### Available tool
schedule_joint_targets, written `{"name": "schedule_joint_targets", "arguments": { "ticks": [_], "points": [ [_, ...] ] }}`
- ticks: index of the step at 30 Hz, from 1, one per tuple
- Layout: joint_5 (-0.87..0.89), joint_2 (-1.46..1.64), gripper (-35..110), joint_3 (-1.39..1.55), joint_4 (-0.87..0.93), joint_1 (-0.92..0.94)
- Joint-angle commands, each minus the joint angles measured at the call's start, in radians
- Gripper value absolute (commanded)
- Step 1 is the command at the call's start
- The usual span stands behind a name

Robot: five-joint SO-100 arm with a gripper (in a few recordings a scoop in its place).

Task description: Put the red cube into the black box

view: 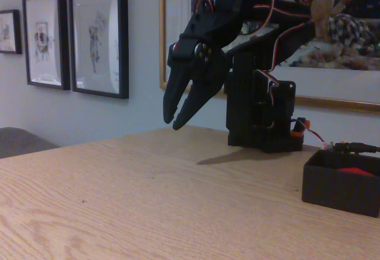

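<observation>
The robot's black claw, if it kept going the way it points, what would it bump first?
Probably the light wooden table. The black two-finger gripper points down and slightly left, with bare tabletop under its tips, as far as this fixed view shows. Depth is hard to judge.

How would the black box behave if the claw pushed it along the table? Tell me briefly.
The black box is low and wide with a flat base, so it would probably slide on the wooden table rather than tip. Its thin-looking walls suggest it is light and shifts easily. Something red shows above its rim, which might rattle about inside.
</observation>
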Motion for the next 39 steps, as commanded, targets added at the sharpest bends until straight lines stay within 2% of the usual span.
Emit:
{"name": "schedule_joint_targets", "arguments": {
  "ticks": [1,39],
  "points": [
    [-0.005,0.014,4,0.002,0.002,-0.006],
    [0.0,-0.005,4,-0.005,-0.003,-0.005]
  ]
}}
